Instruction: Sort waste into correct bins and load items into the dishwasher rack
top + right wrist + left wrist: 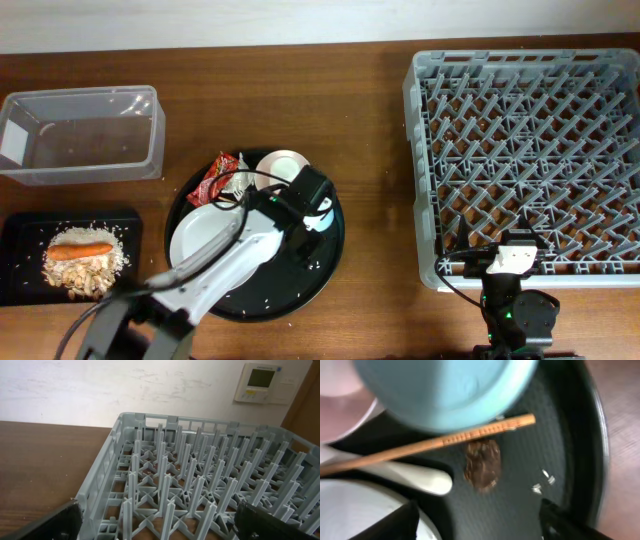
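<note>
Left tool over chopstick angled upper-right

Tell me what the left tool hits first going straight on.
Probably the brown scrap on the round black tray, straight ahead of the left tool; the chopstick lies just beyond. Depth is unclear.

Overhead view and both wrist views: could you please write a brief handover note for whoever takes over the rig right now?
Left gripper: open, empty, over the round black tray near the light blue cup.
Right gripper: open, empty, at the near edge of the grey dishwasher rack.
Done: rice and carrot lie in the shallow black tray.
To do: red wrapper to a bin; white plate, pinkish bowl, cup, chopstick and a brown scrap are on the round tray; the clear tub and rack hold nothing visible.
</note>
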### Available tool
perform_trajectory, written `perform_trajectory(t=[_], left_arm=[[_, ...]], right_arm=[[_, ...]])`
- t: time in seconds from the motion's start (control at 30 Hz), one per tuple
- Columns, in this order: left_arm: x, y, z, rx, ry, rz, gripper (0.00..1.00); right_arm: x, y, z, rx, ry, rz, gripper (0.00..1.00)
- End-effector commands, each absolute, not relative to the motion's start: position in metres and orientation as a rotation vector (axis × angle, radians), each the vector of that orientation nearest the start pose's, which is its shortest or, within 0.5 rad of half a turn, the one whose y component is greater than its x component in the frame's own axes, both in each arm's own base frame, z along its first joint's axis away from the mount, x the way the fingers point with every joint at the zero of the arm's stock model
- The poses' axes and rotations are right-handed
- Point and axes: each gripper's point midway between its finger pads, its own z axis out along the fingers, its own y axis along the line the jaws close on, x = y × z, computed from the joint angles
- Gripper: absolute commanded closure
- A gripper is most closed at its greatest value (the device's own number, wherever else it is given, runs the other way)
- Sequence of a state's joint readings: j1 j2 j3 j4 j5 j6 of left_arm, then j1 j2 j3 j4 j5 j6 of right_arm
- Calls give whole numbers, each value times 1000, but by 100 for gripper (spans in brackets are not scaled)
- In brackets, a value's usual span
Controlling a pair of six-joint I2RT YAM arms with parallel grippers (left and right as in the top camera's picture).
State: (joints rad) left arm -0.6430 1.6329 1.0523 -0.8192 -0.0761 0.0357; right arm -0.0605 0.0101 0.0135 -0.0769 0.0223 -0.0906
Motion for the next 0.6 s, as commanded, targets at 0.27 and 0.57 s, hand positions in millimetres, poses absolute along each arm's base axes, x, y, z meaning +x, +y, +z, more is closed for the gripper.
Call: perform_trajectory(t=[0.27,0.57], left_arm=[[267,-181,15,1011,2821,82,35],[264,-185,12,998,2827,34,38]], right_arm=[[245,-22,156,0,1651,-152,2],[245,-22,156,0,1651,-151,1]])
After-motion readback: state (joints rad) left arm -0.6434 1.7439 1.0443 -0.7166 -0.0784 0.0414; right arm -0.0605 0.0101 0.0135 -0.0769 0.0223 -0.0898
